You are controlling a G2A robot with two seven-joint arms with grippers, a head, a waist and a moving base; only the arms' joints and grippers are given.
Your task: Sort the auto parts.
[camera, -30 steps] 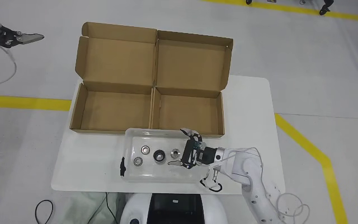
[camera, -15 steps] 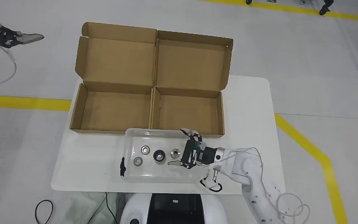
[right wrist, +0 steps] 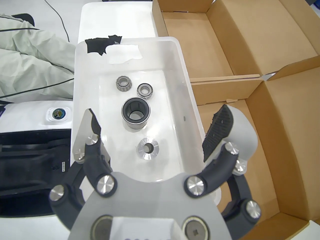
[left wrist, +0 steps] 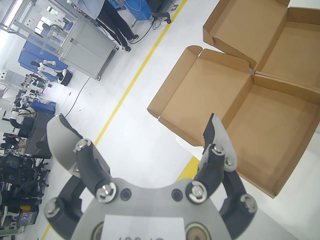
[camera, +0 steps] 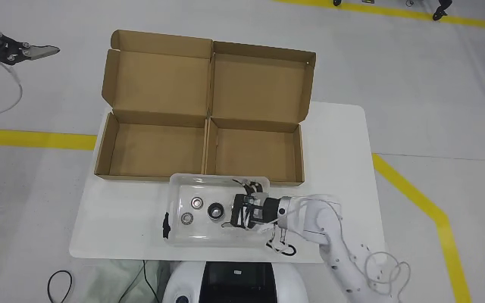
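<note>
A clear plastic bin (camera: 176,198) at the table's front edge holds several metal parts. In the right wrist view these are two small tapered bearings (right wrist: 123,83) (right wrist: 144,90), a large black-lined bearing (right wrist: 135,109) and a silver flanged bush (right wrist: 147,148). My right gripper (right wrist: 155,114) (camera: 236,204) hangs open well above the bin's right half, over the silver bush. It holds nothing. Far off to the left, beyond the table and over the floor, my left gripper (left wrist: 136,123) (camera: 34,51) is open and empty.
Two open cardboard boxes, left (camera: 151,148) and right (camera: 254,153), stand side by side behind the bin with their lids folded back. The white table (camera: 333,151) has bare room on the right. Black tape (right wrist: 101,43) marks the bin's end.
My right gripper has moved left, from the bin's right edge to over the silver bush. The parts and the left arm have stayed where they were.
</note>
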